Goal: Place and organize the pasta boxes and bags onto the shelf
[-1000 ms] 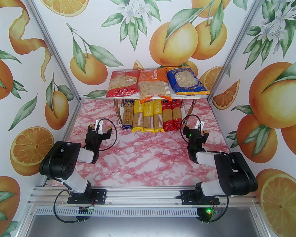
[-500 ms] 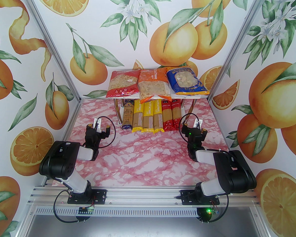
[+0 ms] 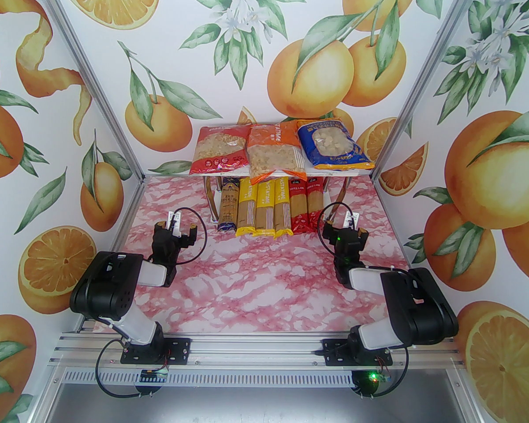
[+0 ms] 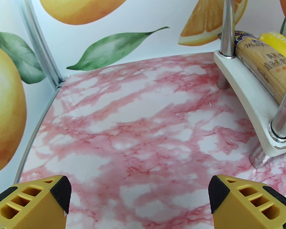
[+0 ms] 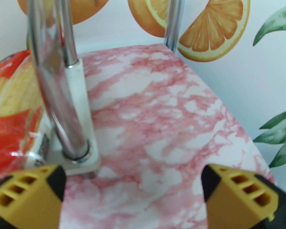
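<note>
Pink marbled table point(image 3: 247, 289) carries the shelf point(image 3: 339, 173) at upper centre of the overhead view; at centre-left the left gripper point(image 3: 176, 226) hovers low, fingers spread wide and holding nothing; on the top board lie the red bag point(image 3: 220, 150), orange bag point(image 3: 273, 154) and blue bag point(image 3: 335, 143), side by side; on the lower board run the dark pack point(image 3: 230, 207), yellow packs point(image 3: 264, 209) and red packs point(image 3: 306, 209), near ends jutting toward the arms; at centre-right the right gripper point(image 3: 346, 228) is likewise wide open and empty, close to a chrome leg point(image 5: 52, 92). Everything looks shelved, so the step seems to be backing off; best draw both arms straight toward the frame's bottom, clear of legs and jutting ends.
</note>
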`<control>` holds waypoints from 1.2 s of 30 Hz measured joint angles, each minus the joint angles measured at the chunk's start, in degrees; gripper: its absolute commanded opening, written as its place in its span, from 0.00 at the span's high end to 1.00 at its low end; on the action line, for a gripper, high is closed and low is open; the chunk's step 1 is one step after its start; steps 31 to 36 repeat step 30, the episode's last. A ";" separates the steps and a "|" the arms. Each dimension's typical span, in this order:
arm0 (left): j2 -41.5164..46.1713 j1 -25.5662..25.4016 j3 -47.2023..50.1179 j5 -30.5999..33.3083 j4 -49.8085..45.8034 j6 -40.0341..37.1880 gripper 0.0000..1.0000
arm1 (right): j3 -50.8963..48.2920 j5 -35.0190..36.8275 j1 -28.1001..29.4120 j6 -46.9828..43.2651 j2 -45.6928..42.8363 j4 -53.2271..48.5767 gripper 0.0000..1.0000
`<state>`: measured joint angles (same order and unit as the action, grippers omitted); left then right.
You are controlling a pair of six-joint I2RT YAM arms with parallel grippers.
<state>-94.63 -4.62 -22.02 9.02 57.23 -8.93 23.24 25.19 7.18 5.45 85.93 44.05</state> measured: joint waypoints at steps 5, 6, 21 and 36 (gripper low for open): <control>0.00 0.00 0.02 0.00 0.00 0.00 0.00 | 0.02 -0.02 0.00 0.00 0.00 0.00 0.00; 0.00 0.00 0.00 0.00 -0.02 0.02 0.00 | 0.00 -0.02 0.00 0.00 0.00 0.00 0.00; 0.00 0.00 0.00 0.00 -0.02 0.02 0.00 | 0.02 -0.22 0.00 -0.17 0.00 0.00 0.00; 0.00 0.96 -0.59 -0.57 -0.70 0.57 0.00 | 0.02 -0.22 0.00 -0.42 0.00 0.15 0.00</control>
